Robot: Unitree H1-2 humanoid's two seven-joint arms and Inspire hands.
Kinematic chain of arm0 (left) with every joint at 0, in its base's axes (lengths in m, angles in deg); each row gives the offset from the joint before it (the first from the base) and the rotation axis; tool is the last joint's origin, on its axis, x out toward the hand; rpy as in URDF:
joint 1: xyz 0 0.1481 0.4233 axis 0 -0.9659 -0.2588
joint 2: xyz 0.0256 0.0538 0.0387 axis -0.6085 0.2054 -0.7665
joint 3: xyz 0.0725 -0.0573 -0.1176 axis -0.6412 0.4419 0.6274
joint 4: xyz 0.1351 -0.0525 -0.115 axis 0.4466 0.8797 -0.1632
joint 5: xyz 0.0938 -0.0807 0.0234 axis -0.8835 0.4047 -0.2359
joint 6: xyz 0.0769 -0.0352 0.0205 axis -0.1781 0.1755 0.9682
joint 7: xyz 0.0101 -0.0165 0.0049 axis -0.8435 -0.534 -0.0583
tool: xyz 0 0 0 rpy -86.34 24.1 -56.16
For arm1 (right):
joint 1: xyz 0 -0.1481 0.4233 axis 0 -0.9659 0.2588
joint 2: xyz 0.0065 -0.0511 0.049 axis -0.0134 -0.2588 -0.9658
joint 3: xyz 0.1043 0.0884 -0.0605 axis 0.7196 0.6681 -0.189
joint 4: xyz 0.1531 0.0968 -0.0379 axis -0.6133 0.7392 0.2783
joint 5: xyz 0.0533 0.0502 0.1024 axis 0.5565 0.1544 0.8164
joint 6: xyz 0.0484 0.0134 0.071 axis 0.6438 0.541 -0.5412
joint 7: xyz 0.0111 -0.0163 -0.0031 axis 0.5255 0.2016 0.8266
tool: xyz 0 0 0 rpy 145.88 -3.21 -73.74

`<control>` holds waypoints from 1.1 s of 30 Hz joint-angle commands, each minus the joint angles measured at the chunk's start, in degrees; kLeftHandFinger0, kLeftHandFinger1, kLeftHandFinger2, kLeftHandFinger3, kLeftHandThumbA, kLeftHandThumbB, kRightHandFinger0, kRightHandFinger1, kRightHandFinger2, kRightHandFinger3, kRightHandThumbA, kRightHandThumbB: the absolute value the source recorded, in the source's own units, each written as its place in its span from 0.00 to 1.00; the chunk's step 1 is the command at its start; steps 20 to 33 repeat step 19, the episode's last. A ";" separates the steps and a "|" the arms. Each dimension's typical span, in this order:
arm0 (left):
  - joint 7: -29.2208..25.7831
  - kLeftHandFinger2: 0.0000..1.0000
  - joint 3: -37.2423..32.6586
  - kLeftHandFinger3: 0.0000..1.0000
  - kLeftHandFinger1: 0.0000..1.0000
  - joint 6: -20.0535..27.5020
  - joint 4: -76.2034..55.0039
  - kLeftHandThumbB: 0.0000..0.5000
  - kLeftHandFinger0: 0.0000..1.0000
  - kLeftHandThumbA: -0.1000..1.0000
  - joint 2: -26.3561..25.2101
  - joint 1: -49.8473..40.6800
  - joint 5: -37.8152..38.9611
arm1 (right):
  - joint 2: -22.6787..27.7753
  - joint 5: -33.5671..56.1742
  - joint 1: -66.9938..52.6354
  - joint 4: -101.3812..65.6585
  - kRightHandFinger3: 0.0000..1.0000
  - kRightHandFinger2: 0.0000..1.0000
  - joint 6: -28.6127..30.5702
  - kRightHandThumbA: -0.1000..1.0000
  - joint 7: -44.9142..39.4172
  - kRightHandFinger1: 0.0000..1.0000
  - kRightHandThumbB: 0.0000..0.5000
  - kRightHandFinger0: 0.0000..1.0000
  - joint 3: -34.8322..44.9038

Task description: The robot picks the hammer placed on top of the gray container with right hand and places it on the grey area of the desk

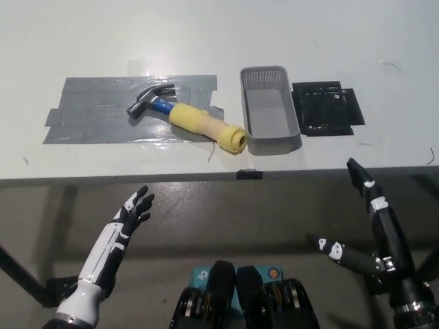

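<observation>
The hammer (185, 118) lies on the grey area (130, 110) of the worktop (219, 41), its metal head toward the far left and its yellow grip running down and to the right, the butt end stopping just beside the near-left corner of the gray container (269, 119). The container holds nothing, and a black patch (327, 108) lies on the worktop just to its right. The right hand (357, 229) hangs below the worktop's front edge at the lower right, fingers spread and holding nothing; the hammer lies up and to the left of it, well apart, with the container between them. The left hand (130, 212) rests low at the lower left, also spread and empty, and is in fact the nearer of the two to the hammer. Judged from how things lie, the placing looks done: the tool's long axis crosses the grey strip on a slant, and only the grip's end overhangs it toward the container.
</observation>
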 commanded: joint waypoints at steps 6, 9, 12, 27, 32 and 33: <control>-1.05 1.00 0.84 1.00 1.00 1.57 -2.24 0.27 1.00 1.00 0.16 -0.71 0.83 | 0.77 -1.53 -0.72 -0.06 1.00 1.00 4.15 0.96 1.03 1.00 0.38 1.00 -0.81; -1.04 1.00 0.91 1.00 1.00 1.95 -2.22 0.27 1.00 1.00 0.04 -1.13 0.83 | 0.84 -1.92 -0.95 -0.34 1.00 1.00 3.24 0.95 0.72 1.00 0.39 1.00 -1.26; -1.13 1.00 0.96 1.00 1.00 1.75 -2.26 0.26 1.00 1.00 -0.04 -0.96 0.53 | 0.94 -2.01 -0.58 -0.19 1.00 1.00 3.02 0.93 0.72 1.00 0.40 1.00 -1.40; -0.77 1.00 1.05 1.00 1.00 1.64 -2.01 0.17 1.00 1.00 -0.24 0.14 0.91 | 1.31 -1.88 0.34 -0.21 1.00 1.00 2.05 0.92 0.29 1.00 0.43 1.00 -1.51; -0.77 1.00 1.05 1.00 1.00 1.64 -2.01 0.17 1.00 1.00 -0.24 0.14 0.91 | 1.31 -1.88 0.34 -0.21 1.00 1.00 2.05 0.92 0.29 1.00 0.43 1.00 -1.51; -0.77 1.00 1.05 1.00 1.00 1.64 -2.01 0.17 1.00 1.00 -0.24 0.14 0.91 | 1.31 -1.88 0.34 -0.21 1.00 1.00 2.05 0.92 0.29 1.00 0.43 1.00 -1.51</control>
